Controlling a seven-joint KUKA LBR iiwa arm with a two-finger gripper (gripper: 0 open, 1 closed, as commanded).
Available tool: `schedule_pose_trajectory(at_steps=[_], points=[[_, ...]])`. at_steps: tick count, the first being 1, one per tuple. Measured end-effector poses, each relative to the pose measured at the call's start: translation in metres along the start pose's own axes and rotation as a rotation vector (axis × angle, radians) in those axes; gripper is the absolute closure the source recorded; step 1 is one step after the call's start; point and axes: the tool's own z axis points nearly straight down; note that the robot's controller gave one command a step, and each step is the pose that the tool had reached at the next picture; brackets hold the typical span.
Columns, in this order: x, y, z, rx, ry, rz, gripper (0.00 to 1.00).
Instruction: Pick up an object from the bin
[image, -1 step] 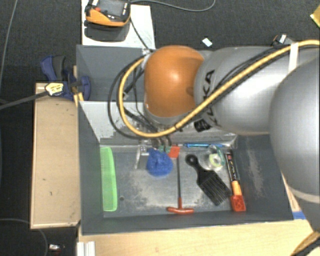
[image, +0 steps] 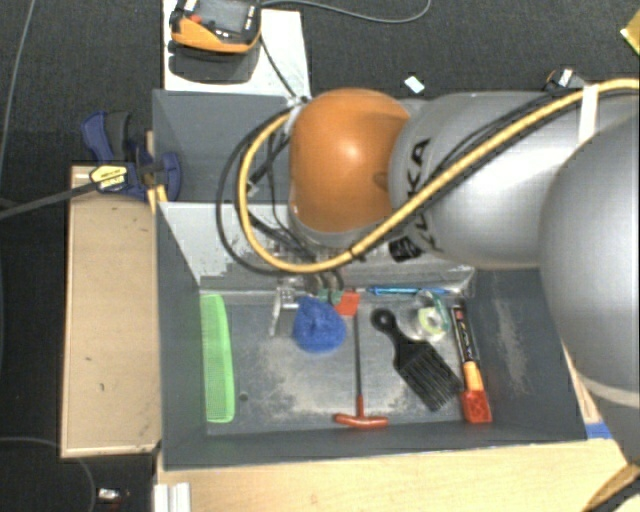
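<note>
Grey metal bin (image: 280, 385), seen from above and slightly to one side, with its floor dusty and scuffed. You are looking at the arm (image: 500, 180) reaching in from the right of the view. Its orange cover (image: 340, 160) sits over the back part of the bin, and a yellow cable (image: 470, 150) loops round that cover.

Beneath the cover, the gripper (image: 303, 303) is down near the floor, close to the back wall. Whether it is open or closed you cannot tell from this view, since the cover hides most of it.

Nearest to the gripper is a blue fuzzy ball (image: 318, 328), lying on the floor toward the back wall and somewhat left of the bin's middle. Its upper edge meets the gripper's lower end in the view. Whether it is gripped cannot be told.

- Just right of the ball: a small orange-red piece (image: 347, 303).
- Along the left wall: a green comb (image: 218, 355), lying flat and lengthwise, well apart from the ball.
- Centre: a thin metal rod (image: 359, 370) running from the ball's side toward the front wall, ending in a red handle (image: 360, 421) set crosswise.
- Right of the rod: a black hairbrush (image: 425, 372), lying at a slant with its handle toward the back.
- Just beside the brush: an orange-and-black marker (image: 468, 365), lying lengthwise by the right wall.
- Between brush handle and marker: a pale round thing (image: 432, 320), too small to identify.
- By the back wall: a thin blue stick (image: 400, 291).
</note>
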Motion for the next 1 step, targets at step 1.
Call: schedule_pose_trajectory(at_steps=[1], points=[[-0.0035,-0.0502,0.0911,-0.002,-0.005,0.060,0.00]])
